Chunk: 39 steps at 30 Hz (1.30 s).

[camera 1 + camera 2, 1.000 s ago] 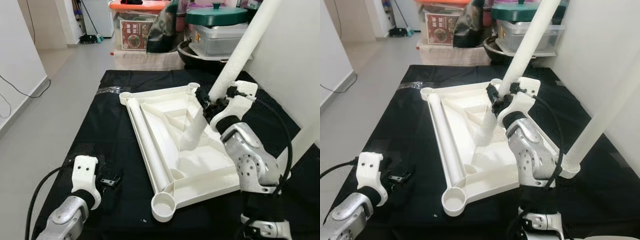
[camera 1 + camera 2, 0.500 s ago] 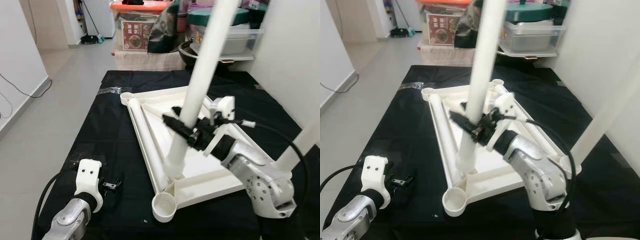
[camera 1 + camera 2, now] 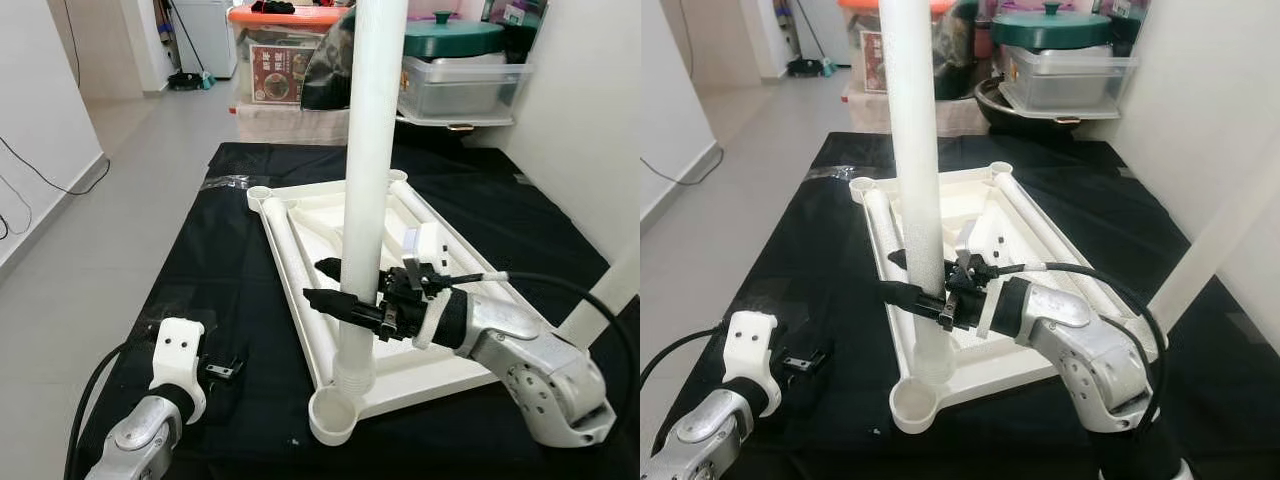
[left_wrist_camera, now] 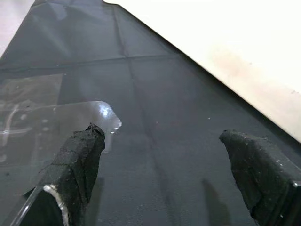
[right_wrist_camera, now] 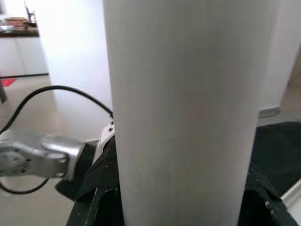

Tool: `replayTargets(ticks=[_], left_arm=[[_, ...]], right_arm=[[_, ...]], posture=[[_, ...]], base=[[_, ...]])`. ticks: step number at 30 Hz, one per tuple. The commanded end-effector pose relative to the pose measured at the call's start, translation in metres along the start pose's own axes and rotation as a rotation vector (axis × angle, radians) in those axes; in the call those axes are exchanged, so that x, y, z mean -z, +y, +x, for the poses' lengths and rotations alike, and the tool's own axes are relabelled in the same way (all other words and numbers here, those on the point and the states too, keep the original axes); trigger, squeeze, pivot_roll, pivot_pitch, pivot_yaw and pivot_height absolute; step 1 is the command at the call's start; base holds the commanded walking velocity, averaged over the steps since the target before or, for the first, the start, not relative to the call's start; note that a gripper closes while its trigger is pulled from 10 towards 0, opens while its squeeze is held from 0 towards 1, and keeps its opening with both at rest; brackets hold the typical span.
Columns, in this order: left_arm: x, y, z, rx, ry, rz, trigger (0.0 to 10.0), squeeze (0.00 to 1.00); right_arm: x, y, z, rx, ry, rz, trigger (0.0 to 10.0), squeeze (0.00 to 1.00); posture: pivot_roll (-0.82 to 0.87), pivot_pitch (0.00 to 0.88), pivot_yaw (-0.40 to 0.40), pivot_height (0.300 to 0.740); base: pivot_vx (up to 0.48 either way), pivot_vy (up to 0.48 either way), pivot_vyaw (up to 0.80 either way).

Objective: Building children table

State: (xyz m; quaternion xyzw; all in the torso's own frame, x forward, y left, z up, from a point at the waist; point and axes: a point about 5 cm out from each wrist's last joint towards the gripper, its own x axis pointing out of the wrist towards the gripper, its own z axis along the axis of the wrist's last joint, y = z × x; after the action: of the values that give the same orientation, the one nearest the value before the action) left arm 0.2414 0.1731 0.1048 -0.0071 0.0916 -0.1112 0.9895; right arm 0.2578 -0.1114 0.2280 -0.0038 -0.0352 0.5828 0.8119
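right pincer (image 3: 335, 295) grips upright table leg (image 3: 368, 180) beside corner socket (image 3: 333, 415).

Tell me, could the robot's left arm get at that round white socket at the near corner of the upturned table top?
Probably yes. The left gripper rests open on the black cloth, and bare cloth lies between it and the round white socket. The tall white leg tube, held by the right gripper, stands just behind it.

Silver arms, white plastic wrist housings with screw holes, black cables looped off both, long black fingers (image 4: 77, 160) wrapped in tape.
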Motion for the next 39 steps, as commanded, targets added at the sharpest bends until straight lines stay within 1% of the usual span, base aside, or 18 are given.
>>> replayTargets(ticks=[1,2,5,11,16,24,33,39], left_arm=[[0.001,0.002,0.003,-0.012,0.003,-0.007,10.0,0.00],[0.001,0.002,0.003,-0.012,0.003,-0.007,10.0,0.00],[-0.008,0.005,0.013,-0.014,-0.024,-0.007,10.0,0.00],[-0.009,0.005,0.016,-0.012,-0.025,0.002,10.0,0.00],[-0.009,0.004,0.014,-0.015,-0.024,0.002,10.0,0.00],[-0.007,0.006,0.012,-0.028,-0.025,0.016,10.0,0.00],[-0.005,0.005,0.012,-0.025,-0.020,0.038,10.0,0.00],[-0.004,0.007,0.012,-0.034,-0.018,0.041,10.0,0.00]], right_arm=[[-0.001,0.002,0.000,-0.023,0.008,-0.016,10.0,0.00],[-0.001,0.002,0.000,-0.023,0.008,-0.016,10.0,0.00],[0.003,0.004,0.000,-0.030,0.019,-0.032,10.0,0.00],[0.006,0.006,0.003,-0.016,0.017,-0.039,10.0,0.00],[0.014,0.010,0.005,-0.011,0.028,-0.027,10.0,0.00],[0.017,0.018,0.012,-0.028,0.010,-0.012,10.0,0.00],[0.024,0.025,0.013,-0.039,0.022,-0.013,10.0,0.00],[0.029,0.030,0.010,-0.047,0.037,0.003,10.0,0.00]], posture=[[0.08,0.000,-0.034,0.740],[0.08,0.000,-0.034,0.740],[0.07,0.000,-0.018,0.740],[0.08,0.000,-0.020,0.740],[0.09,0.000,-0.021,0.740],[0.11,0.000,-0.028,0.740],[0.11,0.000,-0.027,0.740],[0.11,0.000,-0.025,0.740]], base=[[0.000,0.000,0.00],[0.000,0.000,0.00],[0.000,0.000,0.00],[0.000,0.000,0.00],[0.000,0.000,0.00],[0.000,0.000,0.00],[0.000,0.000,0.00],[0.000,0.000,0.00]])
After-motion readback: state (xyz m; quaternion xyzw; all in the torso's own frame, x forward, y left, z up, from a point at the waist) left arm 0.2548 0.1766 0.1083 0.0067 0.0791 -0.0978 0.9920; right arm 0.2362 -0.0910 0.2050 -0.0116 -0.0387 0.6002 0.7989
